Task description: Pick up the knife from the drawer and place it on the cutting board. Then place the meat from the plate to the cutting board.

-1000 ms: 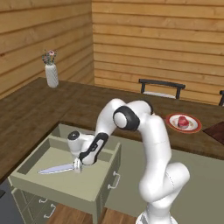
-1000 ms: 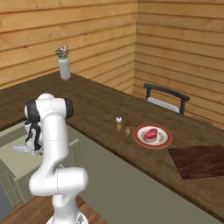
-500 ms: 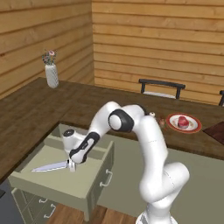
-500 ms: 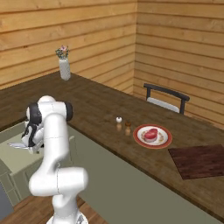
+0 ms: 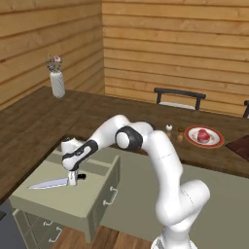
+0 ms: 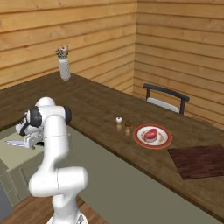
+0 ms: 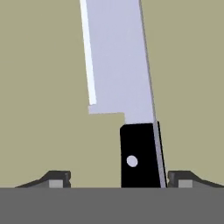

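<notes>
1. Closing in on the knife (image 7: 127, 87), the gripper (image 5: 73, 179), already down in the drawer (image 5: 63, 202) by the handle, has moved left since a second ago; its fingers (image 7: 57, 178) stand spread on either side of the black handle, not yet touching it, and look narrower than before.
2. The knife lies flat on the drawer floor, blade toward the drawer's left edge, shifted left along with the drawer.
3. That puts the first pick at the point of the pinch; nothing is held yet.
4. Farther along the counter, the meat (image 6: 151, 133) sits on the plate (image 6: 162, 141).
5. Beyond it, the board (image 6: 199, 159) lies bare near the counter's right edge.
</notes>
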Available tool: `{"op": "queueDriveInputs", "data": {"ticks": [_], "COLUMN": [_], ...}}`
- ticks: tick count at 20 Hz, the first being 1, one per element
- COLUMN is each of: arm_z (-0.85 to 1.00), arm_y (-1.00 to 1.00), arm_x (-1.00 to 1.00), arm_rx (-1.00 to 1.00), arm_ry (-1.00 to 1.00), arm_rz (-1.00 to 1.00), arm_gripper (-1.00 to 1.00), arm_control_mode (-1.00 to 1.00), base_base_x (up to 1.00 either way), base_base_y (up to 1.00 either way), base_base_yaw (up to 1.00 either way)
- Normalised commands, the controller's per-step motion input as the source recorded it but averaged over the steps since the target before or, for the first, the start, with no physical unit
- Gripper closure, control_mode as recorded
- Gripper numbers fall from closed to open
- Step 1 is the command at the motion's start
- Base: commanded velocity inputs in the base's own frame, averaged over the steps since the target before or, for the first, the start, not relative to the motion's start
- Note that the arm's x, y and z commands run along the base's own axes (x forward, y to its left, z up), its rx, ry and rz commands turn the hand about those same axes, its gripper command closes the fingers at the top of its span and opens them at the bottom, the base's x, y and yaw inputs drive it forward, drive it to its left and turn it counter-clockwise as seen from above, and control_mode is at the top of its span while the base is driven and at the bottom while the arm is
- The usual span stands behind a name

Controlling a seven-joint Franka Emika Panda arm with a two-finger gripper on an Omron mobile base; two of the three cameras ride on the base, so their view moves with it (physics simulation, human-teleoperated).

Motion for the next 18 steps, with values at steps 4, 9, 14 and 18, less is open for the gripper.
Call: {"op": "queueDriveInputs", "data": {"ticks": [4,9,14,18], "arm_z": [-0.23,-0.06,0.65,1.00], "arm_y": [-0.13,-0.41,-0.49,-0.95], "arm_x": [-0.95,-0.97,-0.26,-0.19], "arm_rx": [-0.05,-0.05,0.00,0.00], "arm_ry": [0.04,-0.04,-0.12,-0.10], "arm_rz": [0.00,0.00,-0.11,-0.17], "arm_gripper": [1.00,1.00,1.00,1.00], "arm_control_mode": [-1.00,-1.00,-1.00,-1.00], "base_base_x": [0.00,0.00,0.00,0.00], "base_base_y": [0.00,0.00,0.00,0.00], "base_base_yaw": [0.00,0.00,0.00,0.00]}}
